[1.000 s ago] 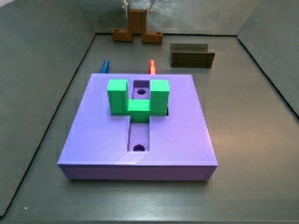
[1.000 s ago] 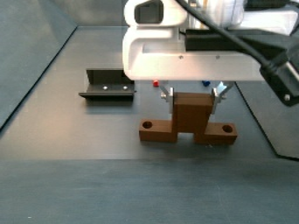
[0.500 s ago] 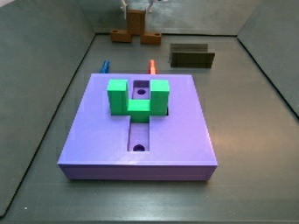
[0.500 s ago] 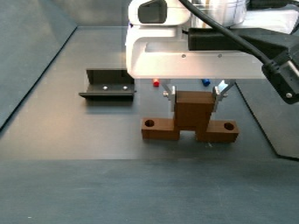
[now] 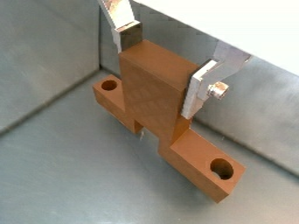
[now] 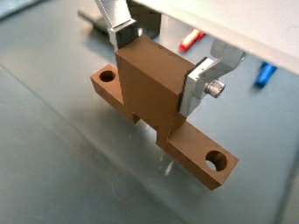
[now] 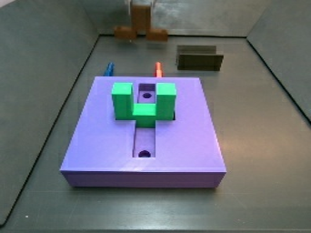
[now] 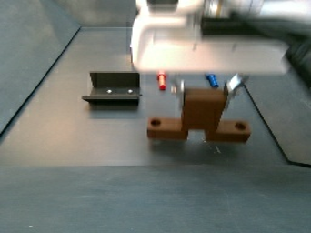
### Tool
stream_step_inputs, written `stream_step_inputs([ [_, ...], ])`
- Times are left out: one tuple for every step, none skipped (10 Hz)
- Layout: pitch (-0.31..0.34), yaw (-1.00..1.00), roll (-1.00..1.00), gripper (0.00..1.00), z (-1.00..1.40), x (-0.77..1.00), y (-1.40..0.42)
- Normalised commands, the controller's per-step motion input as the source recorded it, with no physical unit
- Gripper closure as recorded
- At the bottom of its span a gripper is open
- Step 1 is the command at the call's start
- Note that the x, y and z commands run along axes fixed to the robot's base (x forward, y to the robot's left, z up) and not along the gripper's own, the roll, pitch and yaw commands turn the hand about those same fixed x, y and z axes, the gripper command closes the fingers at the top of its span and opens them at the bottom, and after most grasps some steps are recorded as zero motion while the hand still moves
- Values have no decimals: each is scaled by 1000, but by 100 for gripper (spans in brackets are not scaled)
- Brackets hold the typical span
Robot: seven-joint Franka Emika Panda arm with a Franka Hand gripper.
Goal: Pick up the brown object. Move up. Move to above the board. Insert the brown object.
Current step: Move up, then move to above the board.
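Gripper clamped on brown object's upright stem, crossbar low, at 12 o'clock past the board in a side view. Looks rigid, light wood; flat stem faces suit the pads, little slip risk.

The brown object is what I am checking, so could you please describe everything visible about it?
The brown object is an orange-brown, wood-like T-shaped piece with a round hole near each end of its crossbar. It stands upright, crossbar lowest, near the far wall, away from the board. The hand grips its stem, one finger on each side. Whether it rests on the floor or is just lifted is unclear.
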Motion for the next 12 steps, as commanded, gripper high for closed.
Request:
stream_step_inputs([
  [52, -22, 30, 100, 536, -34, -3],
  [40, -7, 58, 100, 189, 11, -5],
  [0, 0, 0, 100, 1400, 0, 0],
  [15, 4, -39, 100, 1400, -23, -2],
  [24, 4, -5, 100, 1400, -53, -7],
  [9, 3, 3, 100, 1400, -14, -5],
  [61, 0, -13, 100, 882, 45, 15],
  [84, 1, 4, 100, 517, 48, 8],
  [65, 4, 1, 100, 219, 44, 4],
  [89, 302, -45, 100, 140, 135, -1400],
  [74, 274, -9, 100, 125, 131, -1400],
  [48, 229, 25, 100, 126, 125, -1400],
])
